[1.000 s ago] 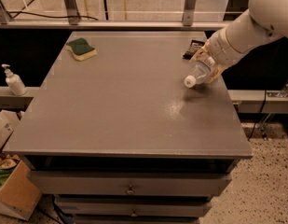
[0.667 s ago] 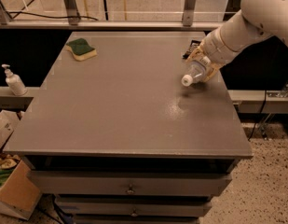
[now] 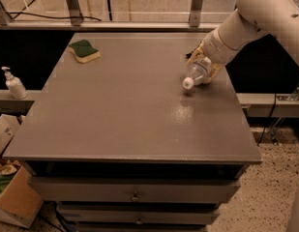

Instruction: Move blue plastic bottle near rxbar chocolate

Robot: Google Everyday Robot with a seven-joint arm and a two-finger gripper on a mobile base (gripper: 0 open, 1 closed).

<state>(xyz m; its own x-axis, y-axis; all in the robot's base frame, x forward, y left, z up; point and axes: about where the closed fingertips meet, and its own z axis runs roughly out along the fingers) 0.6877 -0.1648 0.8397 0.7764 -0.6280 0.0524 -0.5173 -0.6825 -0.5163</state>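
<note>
As the arm [image 3: 246, 18] draws in over the far right of the table [image 3: 120, 115], the gripper [image 3: 205, 65] sits low above the surface, clamped round the body of the blue plastic bottle [image 3: 196, 74].

- Bottle: tilted, white cap [image 3: 187, 83] pointing down and toward the near left. Cap looks just clear of the tabletop, faint shadow under it. Cannot tell for certain whether it touches.
- Change over the last second: cap has crept a little to the left. Wrist has drifted the same way. Small shift, no big carry.
- Rxbar chocolate [image 3: 191, 53]: only a dark sliver shows just behind the gripper, at the far right edge region. Rest is hidden by the fingers and wrist.
- Bottle and bar now read as close together, bottle just in front of the bar.

Judgement: transport looks essentially done. What remains is setting the bottle down and letting go. Held at this slant, the bottle may roll once freed, being round and light. It could nudge the bar too.

Elsewhere: green-and-yellow sponge [image 3: 84, 50] at far left of the table, well apart. White pump dispenser [image 3: 13, 83] on the ledge off to the left.
</note>
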